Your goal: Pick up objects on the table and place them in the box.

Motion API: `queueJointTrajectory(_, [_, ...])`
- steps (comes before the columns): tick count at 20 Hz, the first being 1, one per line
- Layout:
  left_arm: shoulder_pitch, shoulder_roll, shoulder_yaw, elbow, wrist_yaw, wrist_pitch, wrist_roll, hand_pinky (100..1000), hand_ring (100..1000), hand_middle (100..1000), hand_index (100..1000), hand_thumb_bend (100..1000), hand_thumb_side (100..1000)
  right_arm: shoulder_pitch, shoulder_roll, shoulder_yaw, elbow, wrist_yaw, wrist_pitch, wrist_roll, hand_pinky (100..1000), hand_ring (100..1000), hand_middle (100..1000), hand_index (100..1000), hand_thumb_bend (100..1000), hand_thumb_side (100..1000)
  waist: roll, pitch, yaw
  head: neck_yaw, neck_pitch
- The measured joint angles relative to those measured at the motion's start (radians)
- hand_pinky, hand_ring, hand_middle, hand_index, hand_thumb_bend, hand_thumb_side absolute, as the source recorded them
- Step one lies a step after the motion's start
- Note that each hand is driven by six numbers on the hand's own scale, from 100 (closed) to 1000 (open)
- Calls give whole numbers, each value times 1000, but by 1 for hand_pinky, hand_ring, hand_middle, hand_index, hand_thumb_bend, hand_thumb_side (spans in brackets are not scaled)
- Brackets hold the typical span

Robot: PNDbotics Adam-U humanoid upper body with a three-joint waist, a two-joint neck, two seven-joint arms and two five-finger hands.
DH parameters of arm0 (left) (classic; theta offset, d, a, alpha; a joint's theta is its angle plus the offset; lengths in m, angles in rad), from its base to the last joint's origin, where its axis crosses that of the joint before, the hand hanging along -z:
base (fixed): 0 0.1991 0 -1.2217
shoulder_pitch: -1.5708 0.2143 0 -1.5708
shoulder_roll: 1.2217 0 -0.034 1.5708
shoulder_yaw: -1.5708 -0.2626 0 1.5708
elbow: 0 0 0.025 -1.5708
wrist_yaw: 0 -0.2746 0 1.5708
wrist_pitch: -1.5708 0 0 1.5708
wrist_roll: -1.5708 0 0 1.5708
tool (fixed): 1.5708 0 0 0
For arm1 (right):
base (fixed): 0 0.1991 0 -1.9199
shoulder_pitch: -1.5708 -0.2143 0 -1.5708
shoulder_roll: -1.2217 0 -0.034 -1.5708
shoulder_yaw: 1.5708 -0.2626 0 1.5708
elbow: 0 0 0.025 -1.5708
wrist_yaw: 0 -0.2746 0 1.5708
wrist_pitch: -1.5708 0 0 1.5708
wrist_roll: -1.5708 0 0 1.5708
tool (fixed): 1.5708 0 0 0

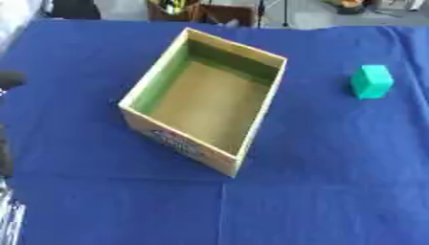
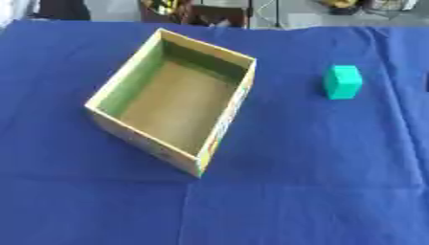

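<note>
At the far left edge of the left eye view we see dark blurred shapes, part of the robot's left arm (image 1: 6, 143), plus a silvery bit at the lower left corner. We cannot tell whether any of that is the left hand, and we cannot tell how its fingers stand or whether they hold anything. The right eye view shows none of it.

Next, the dark blue cloth-covered table (image 1: 335, 191) fills both views, with a faint crease running down from below the box toward the near edge.

Left of centre sits the open rectangular cardboard box (image 1: 179, 140), turned at an angle so one corner points toward us. Its inner walls look greenish, the floor is plain brown, and the near outer wall carries a printed label we cannot read. We see nothing inside it.

Well apart to the right, on the cloth, stands the small teal green block (image 1: 371, 82), upright, touching nothing but the table, at about the level of the box's far half.

In the right eye view, a thin dark sliver shows at the right edge; we cannot tell what it is. We see no right hand in either view.

Past the far edge of the table, blurred clutter on a grey floor.
</note>
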Motion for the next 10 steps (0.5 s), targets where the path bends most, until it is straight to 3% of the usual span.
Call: queueJointTrajectory(10, [0,0,0,0,0,2,-2,676,589,701,839,100,1000,-1,-1,0,0,0,2,2,789,901,748,823,241,1000,0,-1,0,-14,12])
